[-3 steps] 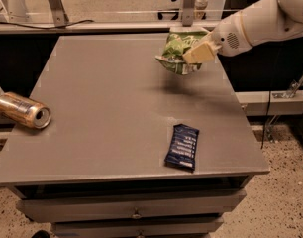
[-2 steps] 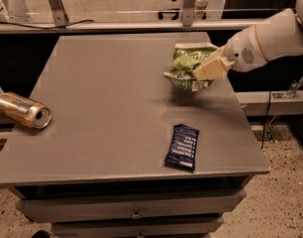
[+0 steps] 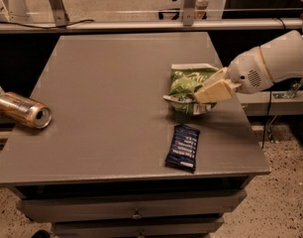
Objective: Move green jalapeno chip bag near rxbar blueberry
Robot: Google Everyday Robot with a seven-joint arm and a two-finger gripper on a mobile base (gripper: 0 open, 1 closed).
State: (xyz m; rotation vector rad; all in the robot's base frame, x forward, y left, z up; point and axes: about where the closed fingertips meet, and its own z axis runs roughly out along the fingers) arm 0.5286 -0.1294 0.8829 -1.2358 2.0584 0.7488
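The green jalapeno chip bag, crinkly green with white edges, is held by my gripper at the right side of the grey table. The gripper's cream fingers are shut on the bag's right side; the white arm reaches in from the right. The bag hangs low over the tabletop; I cannot tell if it touches. The rxbar blueberry, a flat navy bar with white text, lies on the table just in front of the bag, near the front right edge.
A gold metal can lies on its side at the table's left edge. Drawers sit under the tabletop. A metal rail runs behind the table. Speckled floor lies to the right.
My gripper has carried the green bag from the far right part of the table toward the front and lower, closer to the blue bar. The bar and can have not moved.
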